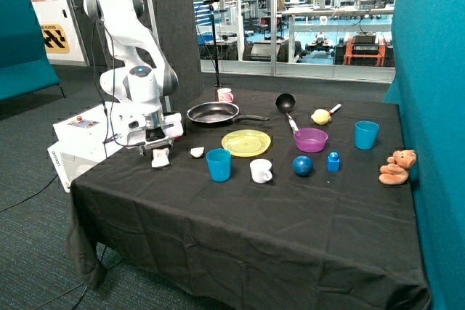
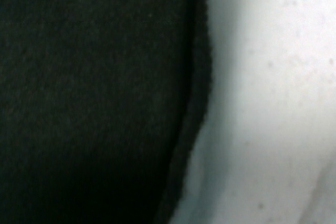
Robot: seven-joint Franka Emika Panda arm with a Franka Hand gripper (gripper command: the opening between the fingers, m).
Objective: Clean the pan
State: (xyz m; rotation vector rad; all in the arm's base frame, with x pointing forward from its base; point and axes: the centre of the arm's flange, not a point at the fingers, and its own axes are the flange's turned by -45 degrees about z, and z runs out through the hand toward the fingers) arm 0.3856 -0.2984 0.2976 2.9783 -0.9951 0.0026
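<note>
Hand point(image 1: 160, 149) lowered to the near corner of the counter point(image 1: 240, 208), directly over a small white crumpled cloth point(image 1: 160, 157); fingers hidden behind the wrist body, so released or clenched cannot be told. Pan point(image 1: 213, 112) resting farther back on the counter, beyond the hand and apart from it, handle pointing toward the black ladle point(image 1: 285, 103). A pink cup point(image 1: 226, 95) just behind the pan's rim. Between hand and blue cup point(image 1: 218, 165), a small white scrap point(image 1: 197, 152). Yellow plate point(image 1: 246, 142) in front of the pan, a white cup point(image 1: 261, 170) near it standing upright. Farther along: blue ball point(image 1: 302, 165), purple bowl point(image 1: 311, 139), small blue bottle-like block point(image 1: 333, 161), a yellow fruit-like object point(image 1: 320, 116), a second blue cup point(image 1: 366, 135), and a brown teddy bear point(image 1: 397, 167) at the far edge. Wrist view filled with black cloth point(image 2: 89, 98) meeting a pale white surface point(image 2: 273, 98), nothing else discernible. Counter draped in black fabric; teal partitions point(image 1: 432, 70) at the side, glass windows behind, grey carpet floor.
</note>
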